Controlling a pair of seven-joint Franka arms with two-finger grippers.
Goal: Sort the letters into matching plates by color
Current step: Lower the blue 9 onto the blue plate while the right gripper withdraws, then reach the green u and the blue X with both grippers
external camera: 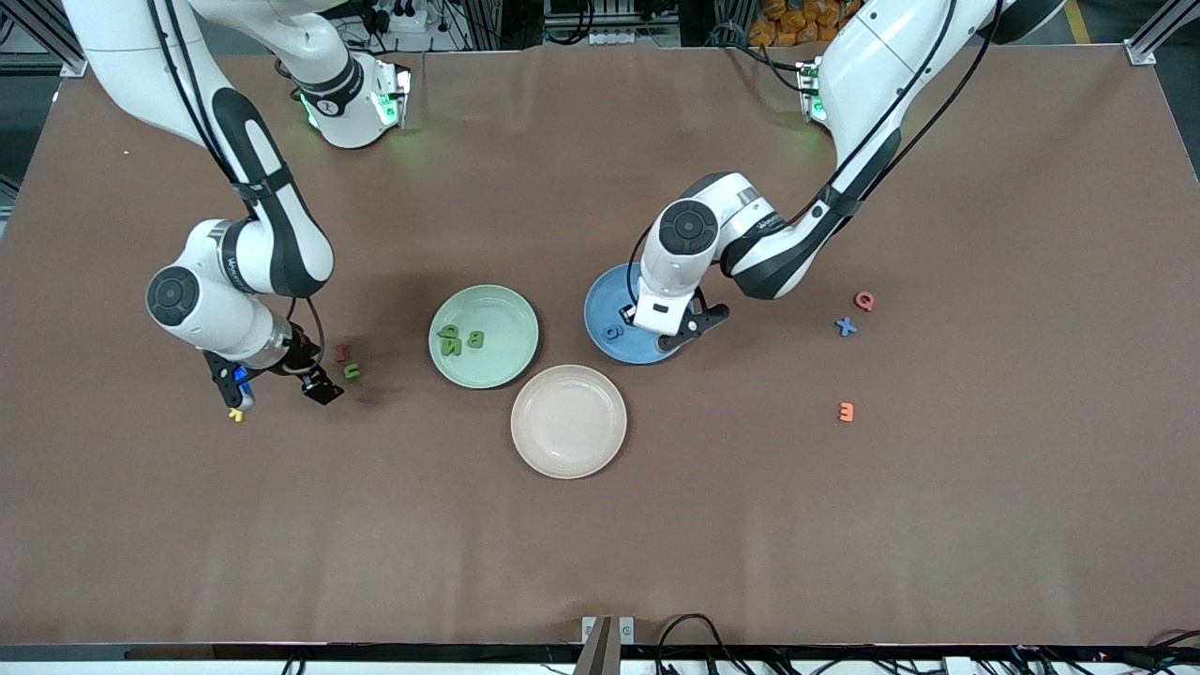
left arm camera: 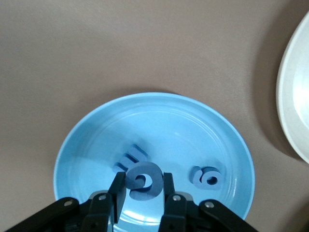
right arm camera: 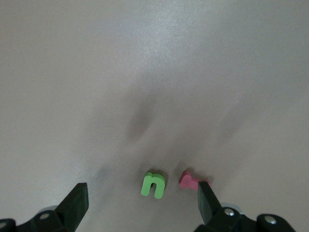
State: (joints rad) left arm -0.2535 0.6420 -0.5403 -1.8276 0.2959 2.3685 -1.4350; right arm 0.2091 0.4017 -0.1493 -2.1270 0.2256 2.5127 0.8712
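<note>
The left gripper [left arm camera: 141,193] hangs low over the medium blue round matte plate [external camera: 605,323], its two black fingers [left arm camera: 117,191] clamped on a chunky blue toy letter [left arm camera: 142,180] held just above the plate floor. Two more blue letters already lie in that plate: a ridged one [left arm camera: 131,158] just beside the held piece and a rounded one [left arm camera: 206,176] toward the rim. On the front camera's clock face, with the blue plate at the centre, the pale mint green round plate [external camera: 506,309] sits at nine o'clock, carrying three green letters [external camera: 459,338] clustered together, and the empty-looking beige-pink plate [external camera: 568,421] of equal size lies at about seven o'clock. A blue X-shaped letter [external camera: 846,326] rests on the brown table [external camera: 600,525] at three o'clock, well apart from the plate, with a pink Q [external camera: 864,300] just at its one o'clock and an orange E [external camera: 847,412] at its six. At the right arm's end of the table, the right gripper [right arm camera: 142,203] hovers with its fingers spread wide and empty above a small green letter [right arm camera: 153,184], which lies just beside a dark red letter [right arm camera: 189,180]. A yellow letter [external camera: 236,413] shows by that gripper.
</note>
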